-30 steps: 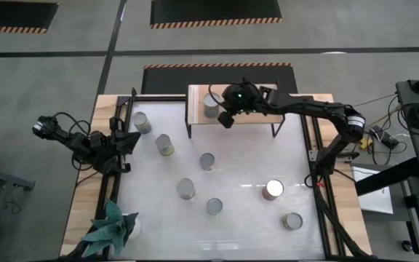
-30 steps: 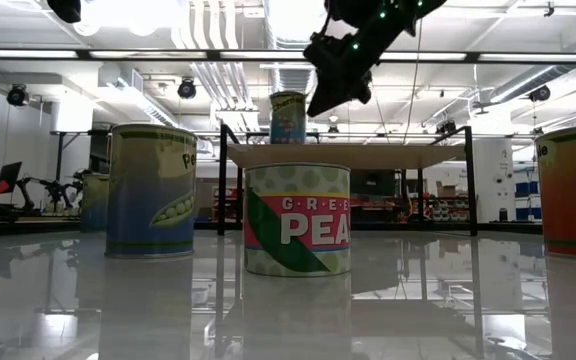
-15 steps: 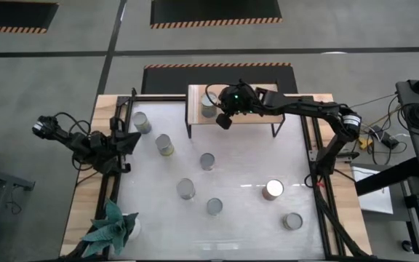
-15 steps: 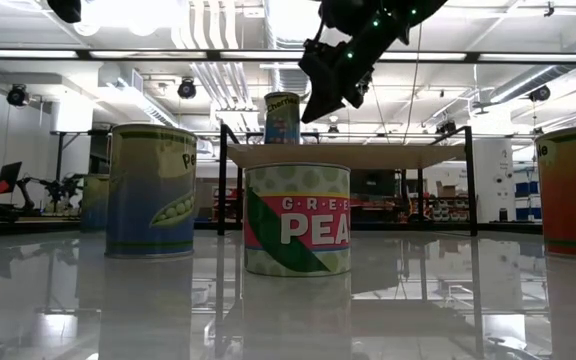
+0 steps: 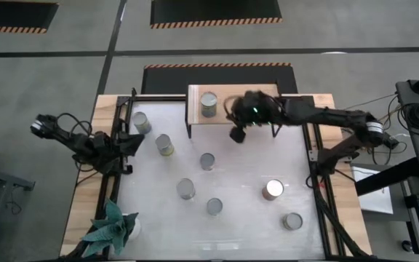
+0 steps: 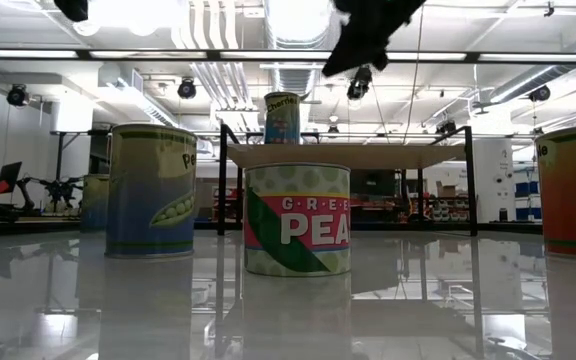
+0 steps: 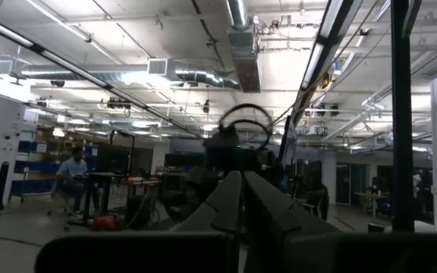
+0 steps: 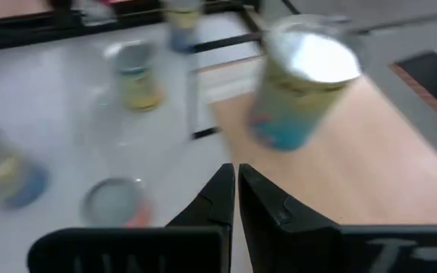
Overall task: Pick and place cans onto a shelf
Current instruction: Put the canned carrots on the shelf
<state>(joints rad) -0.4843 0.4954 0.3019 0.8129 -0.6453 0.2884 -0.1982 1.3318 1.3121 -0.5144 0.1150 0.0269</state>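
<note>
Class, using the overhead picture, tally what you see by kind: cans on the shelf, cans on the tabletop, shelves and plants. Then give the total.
Cans on the shelf: 1
Cans on the tabletop: 7
Shelves: 1
Plants: 1
Total: 10

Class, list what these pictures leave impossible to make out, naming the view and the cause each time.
- Can on the shelf: label blurred, right wrist view.
- Right gripper: cut off by the top edge, low view.
- Orange can: cut off by the right edge, low view.
- Table: left wrist view shows none.
</note>
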